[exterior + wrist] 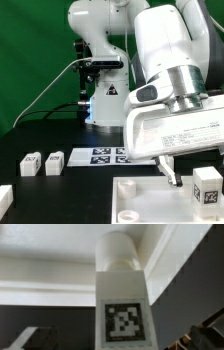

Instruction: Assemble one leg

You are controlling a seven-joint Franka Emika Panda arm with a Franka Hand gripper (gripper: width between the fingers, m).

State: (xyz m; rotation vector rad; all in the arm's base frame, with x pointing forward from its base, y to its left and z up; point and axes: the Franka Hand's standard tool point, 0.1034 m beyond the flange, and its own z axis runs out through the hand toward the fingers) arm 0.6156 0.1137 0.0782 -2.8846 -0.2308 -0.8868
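leg (pixel 207 186): white cuboid post, black-and-white square tag on the face toward the camera. upright, at the exterior view's lower right. the wrist view shows the same leg (pixel 124 308) filling the middle of the picture, tag at the near end of its face, round white peg (pixel 120 249) at the far end.

second leg (pixel 31 162) and third leg (pixel 55 160): same kind, tags showing, just beside each other, well apart at the exterior view's left.

open — table (pixel 78 190), exterior view's left | blocked — panel (pixel 128 200) beside leg (pixel 208 186)
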